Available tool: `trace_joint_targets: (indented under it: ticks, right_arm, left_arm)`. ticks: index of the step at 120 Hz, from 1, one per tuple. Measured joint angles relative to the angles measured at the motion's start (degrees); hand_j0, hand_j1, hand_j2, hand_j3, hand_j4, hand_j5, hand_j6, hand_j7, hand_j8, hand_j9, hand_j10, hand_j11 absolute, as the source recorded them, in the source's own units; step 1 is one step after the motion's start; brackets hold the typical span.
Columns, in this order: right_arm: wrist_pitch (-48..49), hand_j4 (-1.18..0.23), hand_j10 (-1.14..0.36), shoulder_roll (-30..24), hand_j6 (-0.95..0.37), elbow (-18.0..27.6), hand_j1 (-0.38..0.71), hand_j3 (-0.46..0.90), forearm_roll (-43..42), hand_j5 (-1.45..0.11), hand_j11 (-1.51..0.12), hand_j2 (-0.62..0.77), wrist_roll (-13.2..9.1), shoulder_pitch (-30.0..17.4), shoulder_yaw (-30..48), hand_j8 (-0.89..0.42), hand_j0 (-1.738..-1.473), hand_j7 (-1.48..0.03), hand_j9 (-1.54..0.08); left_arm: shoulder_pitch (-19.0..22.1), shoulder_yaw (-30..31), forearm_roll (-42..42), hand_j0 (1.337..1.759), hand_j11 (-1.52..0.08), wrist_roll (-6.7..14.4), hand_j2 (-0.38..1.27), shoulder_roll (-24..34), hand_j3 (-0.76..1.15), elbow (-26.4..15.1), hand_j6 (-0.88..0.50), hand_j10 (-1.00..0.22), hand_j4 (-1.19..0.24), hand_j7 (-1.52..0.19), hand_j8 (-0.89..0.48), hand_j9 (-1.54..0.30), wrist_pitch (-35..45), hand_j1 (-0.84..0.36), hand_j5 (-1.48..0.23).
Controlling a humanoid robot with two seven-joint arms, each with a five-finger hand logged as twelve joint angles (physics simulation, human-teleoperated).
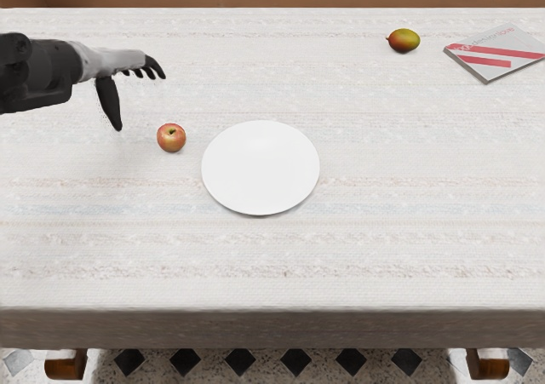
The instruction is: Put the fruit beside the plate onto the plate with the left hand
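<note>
Nothing grasped yet. My left hand (117, 64) hovers over the far left of the table (383, 248), fingers (154, 68) spread wide and empty. The apple (171, 137) sits just left of the white plate (261, 167), near my hand but untouched. Reach, grasp, lift and placing all remain.

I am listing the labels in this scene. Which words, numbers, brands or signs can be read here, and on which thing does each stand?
Nothing here can be quoted.
Booklet, far right: faint red marks that may be lettering, above two red stripes; too small and blurred to read.
Apple, mango, white plate: no text or sign on them.
</note>
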Motion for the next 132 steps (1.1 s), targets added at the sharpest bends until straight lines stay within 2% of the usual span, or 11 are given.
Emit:
trace_joint_targets:
  ticks: [12,23,40,60,73,107,132]
  right_arm:
    - [0.0,-0.03,-0.03,0.0,-0.03,0.0,-0.31,0.00,0.0,-0.04,-0.04,-0.01,0.0,0.0,0.0,-0.03,-1.658,-0.04,-0.04]
    - [0.0,-0.03,-0.03,0.0,-0.03,0.0,-0.31,0.00,0.0,-0.04,-0.04,-0.01,0.0,0.0,0.0,-0.03,-1.658,-0.04,-0.04]
    - [0.0,-0.03,-0.03,0.0,-0.03,0.0,-0.31,0.00,0.0,-0.04,-0.04,-0.01,0.0,0.0,0.0,-0.03,-1.658,-0.04,-0.04]
    - [0.0,-0.03,-0.03,0.0,-0.03,0.0,-0.31,0.00,0.0,-0.04,-0.04,-0.01,0.0,0.0,0.0,-0.03,-1.658,-0.04,-0.04]
    - [0.0,-0.03,-0.03,0.0,-0.03,0.0,-0.31,0.00,0.0,-0.04,-0.04,-0.01,0.0,0.0,0.0,-0.03,-1.658,-0.04,-0.04]
    - [0.0,-0.03,-0.03,0.0,-0.03,0.0,-0.31,0.00,0.0,-0.04,-0.04,-0.01,0.0,0.0,0.0,-0.03,-1.658,-0.04,-0.04]
    - [0.0,-0.03,-0.03,0.0,-0.03,0.0,-0.31,0.00,0.0,-0.04,-0.04,-0.01,0.0,0.0,0.0,-0.03,-1.658,-0.04,-0.04]
  left_arm:
    - [-2.2,8.5,-0.2,1.658,-0.32,0.0,0.05,-3.4,0.00,-1.3,-0.25,-0.25,-0.25,-0.32,-0.25,-0.32,6.8,0.05,-0.32]
    - [-3.7,13.4,-0.3,1.658,-0.32,0.0,0.05,-2.9,0.00,-3.5,-0.25,-0.25,-0.25,-0.32,-0.25,-0.32,10.8,0.05,-0.32]
    - [-4.4,16.3,-0.5,1.658,-0.32,0.1,0.05,-2.7,0.00,-7.6,-0.25,-0.25,-0.25,-0.32,-0.25,-0.32,12.8,0.05,-0.32]
    - [-4.3,17.5,-3.0,1.658,-0.32,0.1,0.05,-5.3,0.00,-8.7,-0.25,-0.25,-0.25,-0.32,-0.25,-0.32,13.2,0.05,-0.32]
    - [-3.8,17.8,-4.0,1.658,-0.32,0.1,0.05,-7.8,0.00,-7.3,-0.25,-0.25,-0.25,-0.32,-0.25,-0.32,13.4,0.05,-0.32]
    - [-1.1,17.9,-6.5,1.658,-0.32,-0.1,0.05,-12.1,0.00,1.0,-0.25,-0.25,-0.25,-0.32,-0.25,-0.32,13.8,0.05,-0.32]
    - [0.3,17.8,-6.8,1.658,-0.33,-0.2,0.05,-14.5,0.00,4.1,-0.25,-0.25,-0.25,-0.33,-0.25,-0.33,13.8,0.05,-0.33]
